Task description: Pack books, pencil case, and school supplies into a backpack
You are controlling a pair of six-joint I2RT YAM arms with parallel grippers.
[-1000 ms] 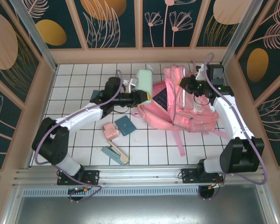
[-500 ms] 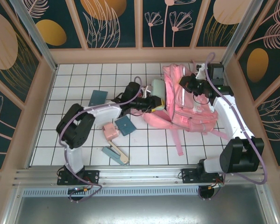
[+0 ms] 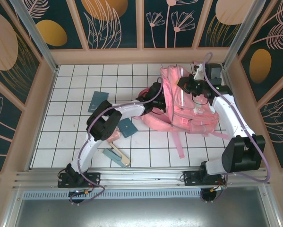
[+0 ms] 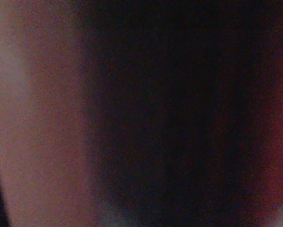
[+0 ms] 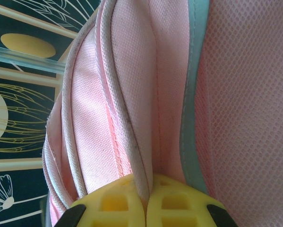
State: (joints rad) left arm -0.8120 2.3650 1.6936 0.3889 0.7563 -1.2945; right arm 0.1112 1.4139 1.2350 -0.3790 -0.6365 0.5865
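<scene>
Two tools work the backpack [image 3: 193, 113] lying far-right on the bench [image 3: 75, 85], long axis far-left to near-right: your right tool [image 5: 146, 208] is clamped tight on its rim, left tool sunk inside, grip unreadable.

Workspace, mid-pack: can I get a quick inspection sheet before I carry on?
Surface: white tiled table.
Job's things: backpack lying at back right; far teal square, near teal square and stapler-like tool loose on the tiles.
Clutter: nothing seen.
Grippers: right gripper shut on the backpack's piped rim; left arm reaches into its mouth, jaws hidden.
Cables: purple cable loops by the right wrist.
Surroundings: floral panels all round; metal rail at the near edge.
</scene>
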